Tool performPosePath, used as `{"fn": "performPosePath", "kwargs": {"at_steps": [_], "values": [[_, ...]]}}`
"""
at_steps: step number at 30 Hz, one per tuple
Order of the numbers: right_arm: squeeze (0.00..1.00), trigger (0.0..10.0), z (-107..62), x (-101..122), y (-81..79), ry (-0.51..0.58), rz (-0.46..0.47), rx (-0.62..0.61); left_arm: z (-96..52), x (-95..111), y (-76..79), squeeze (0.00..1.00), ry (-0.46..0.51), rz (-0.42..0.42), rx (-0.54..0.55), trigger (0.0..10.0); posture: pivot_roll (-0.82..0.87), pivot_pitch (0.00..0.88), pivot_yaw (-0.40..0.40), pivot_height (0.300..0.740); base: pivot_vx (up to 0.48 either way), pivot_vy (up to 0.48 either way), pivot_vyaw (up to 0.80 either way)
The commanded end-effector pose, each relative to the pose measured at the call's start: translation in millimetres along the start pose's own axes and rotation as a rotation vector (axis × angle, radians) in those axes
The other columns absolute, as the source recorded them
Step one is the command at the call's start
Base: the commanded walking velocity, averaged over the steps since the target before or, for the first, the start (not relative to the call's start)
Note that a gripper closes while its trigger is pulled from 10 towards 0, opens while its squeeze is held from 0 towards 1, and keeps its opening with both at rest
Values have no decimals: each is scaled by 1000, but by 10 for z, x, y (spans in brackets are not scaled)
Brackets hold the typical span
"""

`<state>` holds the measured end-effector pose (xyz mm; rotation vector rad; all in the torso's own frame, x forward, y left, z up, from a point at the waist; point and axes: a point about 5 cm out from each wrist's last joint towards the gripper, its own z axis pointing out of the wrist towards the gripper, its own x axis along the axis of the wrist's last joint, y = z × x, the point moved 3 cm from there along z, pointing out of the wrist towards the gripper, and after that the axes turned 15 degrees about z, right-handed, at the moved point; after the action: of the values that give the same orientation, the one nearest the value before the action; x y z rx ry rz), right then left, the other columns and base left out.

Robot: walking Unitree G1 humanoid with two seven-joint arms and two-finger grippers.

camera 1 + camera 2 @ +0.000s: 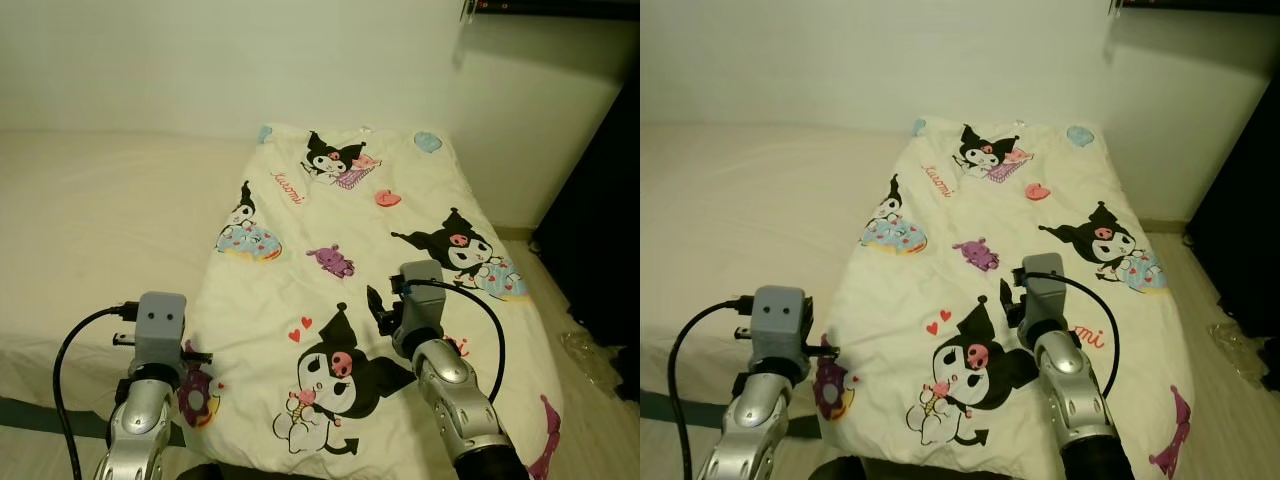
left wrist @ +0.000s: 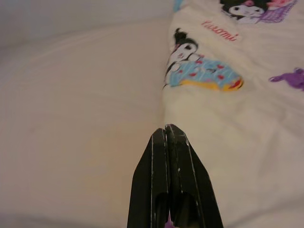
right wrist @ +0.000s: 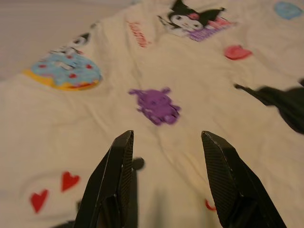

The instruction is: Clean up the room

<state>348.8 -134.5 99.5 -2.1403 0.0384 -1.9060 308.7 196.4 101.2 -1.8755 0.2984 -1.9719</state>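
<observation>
Left gripper (image 2: pixel 169 137) hovers near the cartoon blanket's (image 1: pixel 400 230) edge

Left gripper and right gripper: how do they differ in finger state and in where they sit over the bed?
The left gripper has its black fingers pressed shut; the right gripper has its fingers spread open. The left gripper sits at the left edge of the cream cartoon-print blanket, where it meets the plain beige sheet; the right gripper is over the blanket's middle, pointing at a purple figure. Both have long black fingers.
</observation>
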Motion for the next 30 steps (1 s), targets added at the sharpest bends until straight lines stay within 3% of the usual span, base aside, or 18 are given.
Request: {"fn": "performPosePath", "kwargs": {"at_steps": [1,14,30], "values": [[0,10000,-14,10,24,17,10,-14,15,1,67,0,0,0,-27,10000,-45,57,16,615,0,0,0],[0,10000,-31,6,112,24,-5,-15,6,6,90,0,-4,-19,-22,10000,-44,45,2,660,0,0,0],[0,10000,-59,-49,44,11,4,25,-128,-48,41,0,-18,-30,19,10000,-42,58,7,710,0,0,0]]}}
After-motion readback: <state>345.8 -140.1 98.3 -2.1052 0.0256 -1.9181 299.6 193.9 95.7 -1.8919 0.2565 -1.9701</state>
